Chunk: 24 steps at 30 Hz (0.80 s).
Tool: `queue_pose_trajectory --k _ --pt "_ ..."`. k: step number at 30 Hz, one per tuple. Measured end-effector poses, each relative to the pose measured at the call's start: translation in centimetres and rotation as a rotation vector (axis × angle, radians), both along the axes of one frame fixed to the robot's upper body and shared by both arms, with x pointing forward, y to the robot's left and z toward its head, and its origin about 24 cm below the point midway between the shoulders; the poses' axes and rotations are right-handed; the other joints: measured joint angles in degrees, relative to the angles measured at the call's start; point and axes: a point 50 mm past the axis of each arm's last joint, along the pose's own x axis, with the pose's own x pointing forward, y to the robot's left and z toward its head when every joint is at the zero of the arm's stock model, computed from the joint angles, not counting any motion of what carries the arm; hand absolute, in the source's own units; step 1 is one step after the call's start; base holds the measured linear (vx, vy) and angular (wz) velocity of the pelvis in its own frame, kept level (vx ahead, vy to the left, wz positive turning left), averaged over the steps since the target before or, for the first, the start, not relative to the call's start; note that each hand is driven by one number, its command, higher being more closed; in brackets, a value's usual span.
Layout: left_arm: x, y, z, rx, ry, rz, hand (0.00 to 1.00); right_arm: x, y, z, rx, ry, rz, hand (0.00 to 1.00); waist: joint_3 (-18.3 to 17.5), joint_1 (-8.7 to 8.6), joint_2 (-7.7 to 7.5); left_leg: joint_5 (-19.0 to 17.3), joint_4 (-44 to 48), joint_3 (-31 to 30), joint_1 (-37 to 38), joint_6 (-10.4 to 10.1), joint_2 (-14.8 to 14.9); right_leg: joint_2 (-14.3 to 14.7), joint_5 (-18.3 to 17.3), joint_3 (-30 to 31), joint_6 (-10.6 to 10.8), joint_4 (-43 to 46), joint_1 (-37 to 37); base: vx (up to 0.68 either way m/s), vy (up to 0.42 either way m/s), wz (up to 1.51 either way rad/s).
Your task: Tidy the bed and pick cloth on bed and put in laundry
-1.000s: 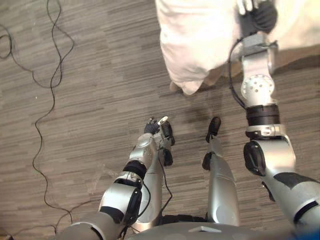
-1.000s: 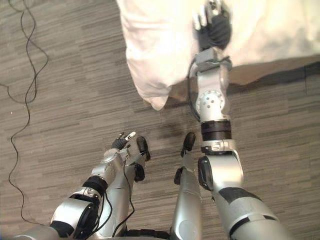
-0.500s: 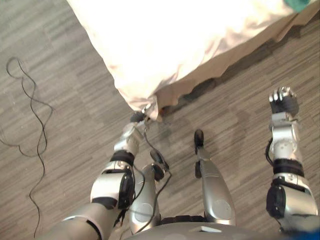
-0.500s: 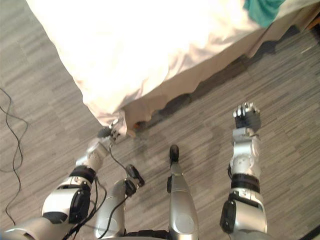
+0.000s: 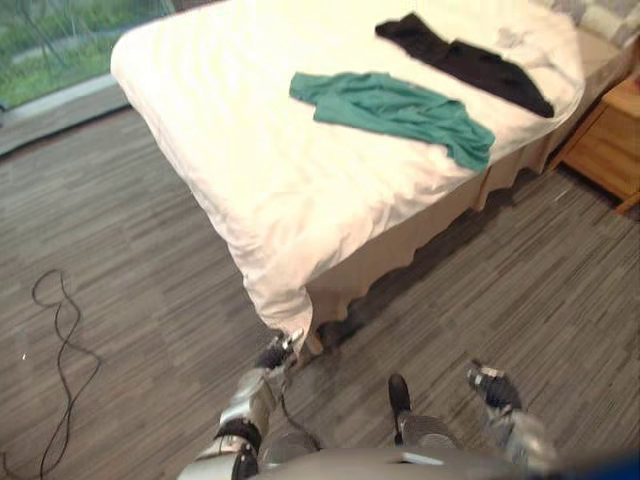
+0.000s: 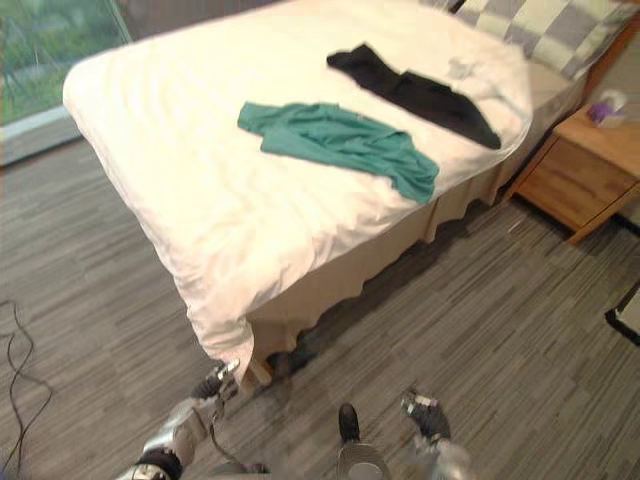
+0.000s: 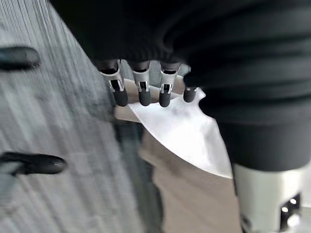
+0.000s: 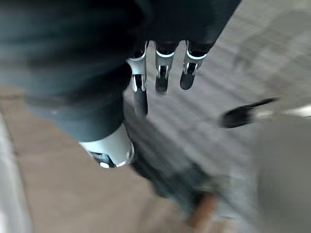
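A green cloth (image 5: 392, 105) and a black cloth (image 5: 468, 65) are laid on the bed (image 5: 230, 150); the left hand (image 5: 272, 353) and the right hand (image 5: 492, 388) are held loosely open.

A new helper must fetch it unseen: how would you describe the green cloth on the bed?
Start at the big bed with the white cover. Two garments lie on it; the green cloth sprawls mid-bed, reaching the side edge. Unlike the black cloth nearer the pillows, it is teal.
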Motion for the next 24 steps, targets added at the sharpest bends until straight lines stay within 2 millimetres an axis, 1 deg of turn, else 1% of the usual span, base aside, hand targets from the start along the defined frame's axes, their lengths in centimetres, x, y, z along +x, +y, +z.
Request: queue_pose_trajectory --k 1,2,3,4,5,6,7,8,9,10,11,12,13,14,15,16,17,18,19,20,22,23,24 --pt "-1.2 0.1 -0.4 0.006 0.029 0.001 0.00 -1.4 0.7 -0.6 0.020 0.053 -0.002 0.00 -0.58 -0.20 -0.80 0.00 -0.46 0.12 0.56 0.00 -0.74 -0.41 -0.11 0.15 0.08 -0.01 0.00 -0.07 0.070 -0.24" --pt "-2.3 0.3 -0.7 0.022 0.053 -0.008 0.00 -2.1 1.4 -1.0 0.028 0.086 0.006 0.00 -0.93 -0.58 -1.46 0.00 -0.57 0.57 1.01 0.00 -1.09 -0.65 -0.42 0.15 -0.44 -0.02 0.02 -0.06 0.048 -0.28" --pt "-3.0 0.5 -0.9 0.033 0.067 -0.013 0.00 -2.5 1.6 -1.2 0.034 0.101 0.004 0.00 -1.08 -0.71 -1.65 0.00 -0.70 1.38 1.40 0.00 -1.10 -0.69 -1.20 -0.53 -1.31 -0.02 0.01 -0.08 0.039 -0.56" --pt "-3.7 0.3 -1.1 0.055 0.065 -0.020 0.00 -3.3 1.4 -1.3 0.024 0.123 -0.009 0.00 -1.29 -0.69 0.24 0.59 -2.33 4.66 2.13 0.38 0.50 -0.71 -4.92 -7.01 -6.31 0.59 0.04 -0.05 0.021 -0.72" --pt "-4.1 0.4 -1.1 0.067 0.068 -0.021 0.00 -3.0 0.9 -1.2 0.008 0.116 -0.005 0.00 -1.43 -0.45 1.31 0.63 -2.63 6.60 2.61 0.38 1.64 -0.49 -5.91 -10.73 -6.84 3.06 -0.74 0.05 -0.097 -2.63" --pt "-5.8 1.4 -1.4 0.160 0.104 -0.070 0.00 -2.9 1.4 -1.3 0.004 0.110 0.022 0.00 -0.25 -0.21 -0.84 -0.30 1.71 0.70 4.86 2.06 0.66 -0.70 -5.95 -19.23 -6.96 17.53 -3.37 -0.02 -0.118 -2.98" --pt "-5.5 0.9 -1.4 0.161 0.098 -0.092 0.00 -2.4 0.9 -1.1 -0.013 0.095 0.028 0.00 0.05 0.69 1.12 -0.35 -2.70 -3.59 4.38 3.00 -1.26 1.30 -3.23 -17.81 -6.17 15.12 -4.21 -0.10 -0.111 -3.47" --pt "-5.6 0.5 -1.4 0.163 0.097 -0.104 0.00 -1.8 0.3 -0.9 -0.033 0.084 0.026 0.00 0.68 0.81 2.03 -0.42 -3.34 0.64 5.04 2.31 -0.98 0.07 -9.62 -20.40 -8.63 22.08 -6.63 -0.21 -0.039 -1.59" --pt "-5.5 0.6 -1.4 0.170 0.103 -0.108 0.00 -1.6 0.4 -0.9 -0.028 0.074 0.017 0.00 0.69 -0.05 1.83 -0.34 -3.33 1.54 5.23 2.16 -0.93 -1.25 -13.37 -23.47 -9.74 27.78 -7.60 -0.13 -0.089 -1.18" --pt "-5.6 0.5 -1.5 0.184 0.109 -0.124 0.00 -2.0 0.5 -1.0 -0.025 0.079 -0.002 0.00 0.45 -1.27 2.21 0.01 -3.31 3.40 5.51 1.56 0.27 -3.24 -19.15 -29.18 -10.55 35.99 -7.35 -0.04 -0.127 -0.85" --pt "-5.5 0.1 -1.5 0.190 0.106 -0.152 0.00 -2.3 0.5 -1.1 -0.026 0.090 -0.004 0.00 0.35 -1.06 2.81 0.65 -3.78 5.77 6.19 0.46 1.22 -4.21 -20.99 -31.93 -8.95 35.65 -4.40 -0.01 -0.130 -1.00" --pt "-5.4 0.1 -1.4 0.198 0.100 -0.163 0.00 -2.4 0.6 -1.1 -0.025 0.092 0.004 0.00 0.38 -0.77 2.42 0.86 -4.03 7.08 6.61 0.08 1.14 -4.88 -20.60 -32.52 -7.96 32.99 -2.70 0.03 -0.140 -1.34" --pt "-5.1 0.6 -1.4 0.237 0.104 -0.196 0.00 -2.2 0.9 -1.1 -0.016 0.092 0.020 0.00 0.76 -0.57 1.52 1.03 -3.67 8.88 7.44 -0.80 1.23 -2.28 -19.74 -31.20 -6.52 24.93 0.07 0.02 -0.130 -1.06" --pt "-5.1 0.4 -1.4 0.240 0.103 -0.210 0.00 -2.2 0.7 -1.0 -0.023 0.087 0.024 0.00 0.72 -0.99 2.02 1.64 -3.90 7.96 6.67 -0.26 1.50 -0.17 -18.05 -29.53 -6.85 21.16 1.16 0.03 -0.173 -1.29" --pt "-4.8 -0.3 -1.3 0.243 0.090 -0.254 0.00 -2.2 0.3 -1.0 -0.033 0.090 0.025 0.00 0.61 -0.76 3.34 2.36 -4.33 7.25 6.47 -0.03 2.48 3.18 -14.65 -27.52 -7.67 14.69 2.54 0.01 -0.141 -0.88" --pt "-4.7 -0.5 -1.3 0.242 0.085 -0.259 0.00 -2.2 0.3 -1.0 -0.031 0.089 0.026 0.00 0.75 -0.74 3.42 2.52 -3.85 7.33 6.39 -0.17 3.09 4.41 -13.91 -26.35 -7.78 12.23 3.12 0.05 -0.194 -1.04" --pt "-4.5 -0.5 -1.2 0.243 0.078 -0.262 0.00 -2.1 0.4 -1.0 -0.026 0.086 0.025 0.00 0.99 -0.85 3.70 2.58 -1.23 7.27 5.97 -0.25 4.12 5.46 -12.63 -24.60 -8.05 9.65 4.07 0.06 -0.179 -0.81" --pt "-4.2 -0.1 -1.1 0.253 0.067 -0.256 0.00 -2.3 0.6 -1.1 -0.019 0.095 0.024 0.00 1.67 -0.84 2.60 2.54 3.75 5.71 4.63 0.10 5.09 5.78 -11.69 -22.84 -8.34 7.83 5.12 0.07 -0.205 -0.91" --pt "-4.0 0.1 -1.0 0.256 0.049 -0.244 0.00 -2.8 0.8 -1.3 -0.010 0.114 0.022 0.00 2.21 -0.57 1.53 1.10 7.37 -1.03 2.59 0.74 4.43 5.77 -11.21 -20.30 -8.50 7.10 5.52 0.04 -0.148 -1.14" --pt "-3.8 0.1 -0.8 0.260 0.025 -0.239 0.00 -3.1 0.7 -1.4 -0.016 0.127 0.014 0.00 2.38 0.01 1.68 -0.71 8.90 -10.70 0.68 1.03 1.94 5.86 -11.03 -17.32 -8.62 6.96 5.41 0.03 -0.077 -1.14" --pt "-4.2 0.1 -0.8 0.256 0.010 -0.221 0.00 -3.5 0.4 -1.5 -0.017 0.140 -0.016 0.00 2.22 0.93 1.99 -2.15 8.31 -19.67 -0.40 0.72 -1.08 6.25 -10.65 -13.16 -8.00 6.82 5.31 0.04 0.011 -1.29" --pt "-4.4 0.1 -0.8 0.247 -0.009 -0.180 0.00 -3.7 0.4 -1.5 -0.009 0.143 -0.039 0.00 2.19 0.90 2.03 -2.42 7.21 -23.59 -0.69 0.74 -1.91 6.76 -10.46 -10.76 -7.68 6.43 5.17 0.04 0.061 -1.47" --pt "-4.6 0.0 -0.8 0.245 -0.019 -0.170 0.00 -4.1 0.4 -1.5 -0.003 0.136 -0.072 0.00 1.89 0.82 2.53 -2.11 4.98 -24.39 -0.80 0.65 -1.19 7.63 -10.40 -9.52 -7.58 5.71 5.57 0.03 0.072 -1.16"
